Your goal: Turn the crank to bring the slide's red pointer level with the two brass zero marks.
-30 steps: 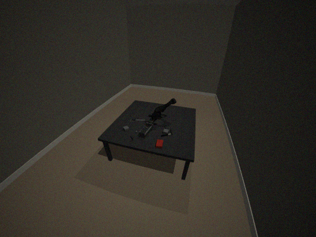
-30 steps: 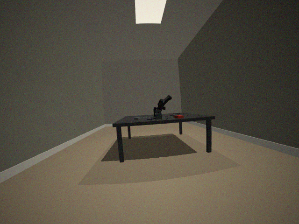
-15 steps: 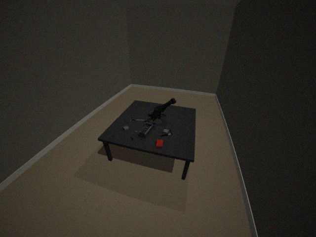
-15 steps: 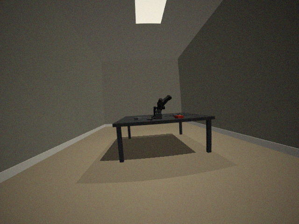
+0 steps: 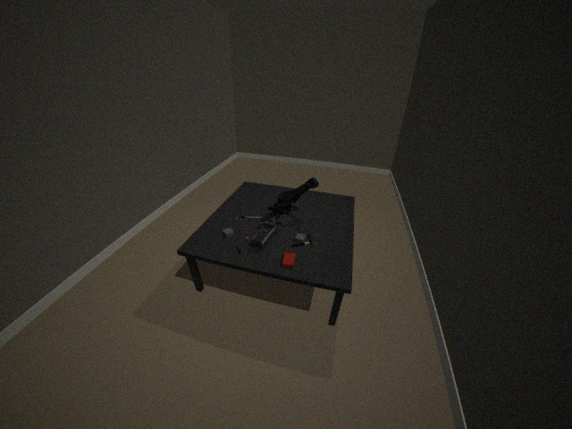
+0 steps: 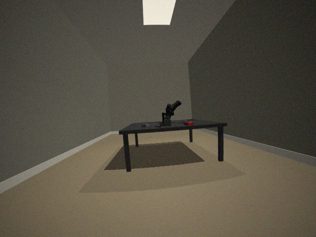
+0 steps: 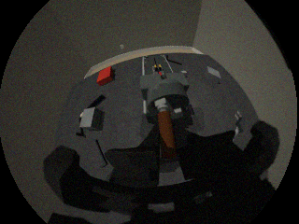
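Bare, dim room, type uncertain, workshop or lab bench suggested: plain grey walls (image 5: 323, 83) (image 6: 147, 84); pale skirting board (image 5: 314, 161) (image 6: 33, 171); beige floor (image 5: 207, 378) (image 6: 153, 209); bright rectangular ceiling panel (image 6: 158, 12); dark four-legged tabletop (image 5: 323, 267) (image 6: 204, 125) with black jointed robot arm (image 5: 300, 189) (image 6: 175, 104).

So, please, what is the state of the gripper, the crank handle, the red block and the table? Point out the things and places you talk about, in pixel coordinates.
Gripper (image 7: 163, 125): shut on the crank handle.
Crank handle (image 7: 165, 128): held between the fingers.
Red block (image 5: 289, 259) (image 6: 189, 123) (image 7: 106, 76): resting on the table, not held.
Table (image 5: 323, 272) (image 6: 204, 125) (image 7: 126, 98): standing upright.
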`<state>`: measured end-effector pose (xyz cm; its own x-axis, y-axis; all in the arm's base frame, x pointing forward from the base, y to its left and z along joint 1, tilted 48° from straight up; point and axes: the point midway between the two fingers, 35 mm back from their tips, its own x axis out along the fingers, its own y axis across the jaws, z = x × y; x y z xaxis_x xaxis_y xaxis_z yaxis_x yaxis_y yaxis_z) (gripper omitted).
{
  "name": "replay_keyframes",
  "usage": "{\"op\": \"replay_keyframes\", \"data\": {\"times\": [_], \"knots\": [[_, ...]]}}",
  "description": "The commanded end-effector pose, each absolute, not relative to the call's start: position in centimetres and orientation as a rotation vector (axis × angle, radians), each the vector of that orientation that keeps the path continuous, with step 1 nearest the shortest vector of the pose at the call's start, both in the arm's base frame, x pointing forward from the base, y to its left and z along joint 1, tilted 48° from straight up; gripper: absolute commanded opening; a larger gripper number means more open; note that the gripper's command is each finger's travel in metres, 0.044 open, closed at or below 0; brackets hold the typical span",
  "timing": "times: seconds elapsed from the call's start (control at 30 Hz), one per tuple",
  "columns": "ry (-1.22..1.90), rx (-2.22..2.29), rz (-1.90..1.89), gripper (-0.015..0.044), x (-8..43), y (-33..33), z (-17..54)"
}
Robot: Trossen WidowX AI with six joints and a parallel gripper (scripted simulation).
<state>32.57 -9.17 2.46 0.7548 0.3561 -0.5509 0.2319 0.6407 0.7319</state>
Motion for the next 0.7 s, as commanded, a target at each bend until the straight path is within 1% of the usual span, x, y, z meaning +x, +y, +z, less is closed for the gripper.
{"op": "replay_keyframes", "data": {"times": [0.0, 0.67], "knots": [[0.734, 0.898, 0.052, 0.0000, 32.28, -10.01, 2.16], [0.734, 0.897, 0.051, 0.0000, 32.05, -10.54, 1.53]]}}
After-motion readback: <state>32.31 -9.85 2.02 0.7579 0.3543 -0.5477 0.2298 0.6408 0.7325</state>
